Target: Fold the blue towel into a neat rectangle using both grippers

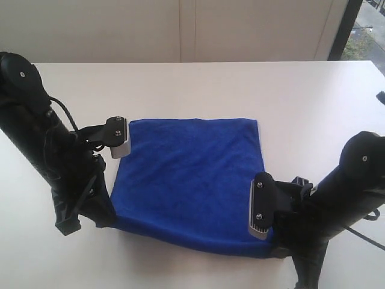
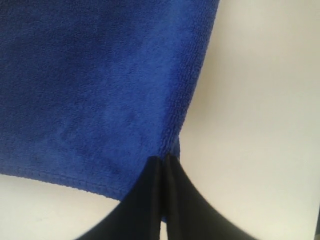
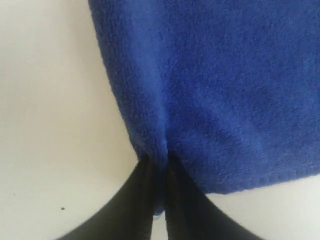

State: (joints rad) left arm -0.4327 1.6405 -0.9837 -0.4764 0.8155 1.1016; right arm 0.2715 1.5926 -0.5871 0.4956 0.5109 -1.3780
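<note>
The broad white desk [image 1: 180, 84] carries a deep blue fleecy towel [image 1: 192, 174]. The towel lies spread near the desk's middle, roughly square, between two black jointed arms. The left arm [image 1: 36, 132] stands at the towel's left side and the right arm [image 1: 355, 180] at its right. The left hand [image 2: 164, 159] is pinched tight on a hemmed corner of the towel, its black fingers pressed together on the cloth. The right hand [image 3: 160, 161] is likewise narrow, gripping another corner, with blue cloth bunched between its fingers.
</note>
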